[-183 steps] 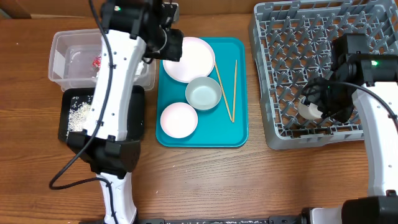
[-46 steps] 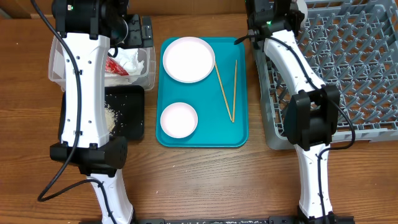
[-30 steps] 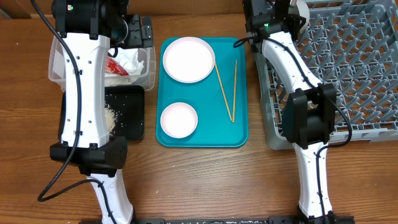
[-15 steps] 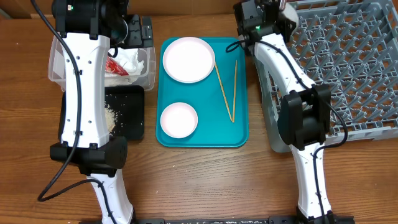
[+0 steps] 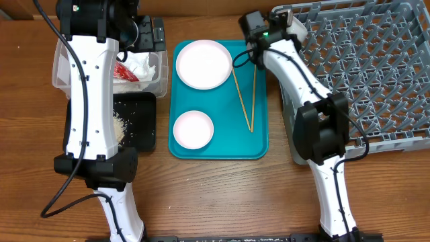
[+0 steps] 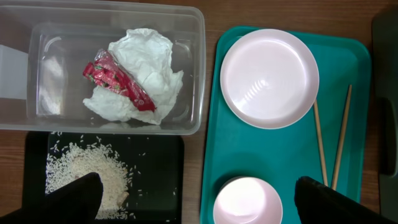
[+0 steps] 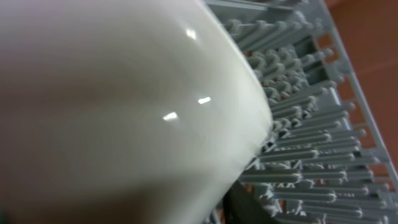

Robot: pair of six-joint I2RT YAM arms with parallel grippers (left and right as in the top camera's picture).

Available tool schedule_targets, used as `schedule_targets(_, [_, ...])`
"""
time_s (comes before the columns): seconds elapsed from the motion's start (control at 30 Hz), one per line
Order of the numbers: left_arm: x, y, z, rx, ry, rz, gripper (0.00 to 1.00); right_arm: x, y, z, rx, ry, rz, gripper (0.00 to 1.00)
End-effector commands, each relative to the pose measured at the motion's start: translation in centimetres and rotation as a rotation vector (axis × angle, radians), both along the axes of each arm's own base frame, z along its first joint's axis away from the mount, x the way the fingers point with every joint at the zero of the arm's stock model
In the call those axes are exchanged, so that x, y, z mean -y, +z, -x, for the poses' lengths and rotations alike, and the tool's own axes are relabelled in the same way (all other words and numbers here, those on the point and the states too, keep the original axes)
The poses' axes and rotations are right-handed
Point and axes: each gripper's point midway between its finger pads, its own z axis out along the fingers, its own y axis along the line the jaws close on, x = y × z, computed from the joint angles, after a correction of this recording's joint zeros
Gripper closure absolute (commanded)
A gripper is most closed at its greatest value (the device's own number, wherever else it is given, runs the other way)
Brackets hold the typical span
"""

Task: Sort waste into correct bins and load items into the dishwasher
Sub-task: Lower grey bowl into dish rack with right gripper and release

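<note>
print on the red wrapper [image 6: 118, 81] is too small to read. it lies on the napkin [image 6: 146, 62] in the clear tub [image 6: 199, 74], rice [image 6: 81, 168] in the black tray [image 6: 161, 186]. left end effector [image 6: 202, 199] spread, empty. right end effector [image 5: 282, 27] is letting go of a white bowl [image 7: 112, 106] at a corner of the grey rack [image 5: 363, 67], beside the teal tray [image 5: 222, 101].

Wooden table [image 5: 222, 195], warm brown grain running sideways, soft even light.
</note>
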Motion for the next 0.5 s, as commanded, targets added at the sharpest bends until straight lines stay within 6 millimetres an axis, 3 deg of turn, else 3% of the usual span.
schedule_targets(0.0, [0.3,1.0,0.1,0.031,0.002,0.006,0.0,-2.5,3.0,0.2,0.058,0.042,-0.125,0.65])
schedule_targets(0.1, [0.3,1.0,0.1,0.031,0.002,0.006,0.0,-3.4,3.6,0.5,0.046,0.07,-0.199,0.53])
schedule_targets(0.37, [0.3,1.0,0.1,0.031,0.003,0.006,0.0,-3.6,4.7,0.5,0.028,0.105,-0.422,0.46])
schedule_targets(0.47, [0.3,1.0,0.1,0.031,0.002,0.006,0.0,-4.4,5.6,0.7,0.017,0.142,-0.548,0.34])
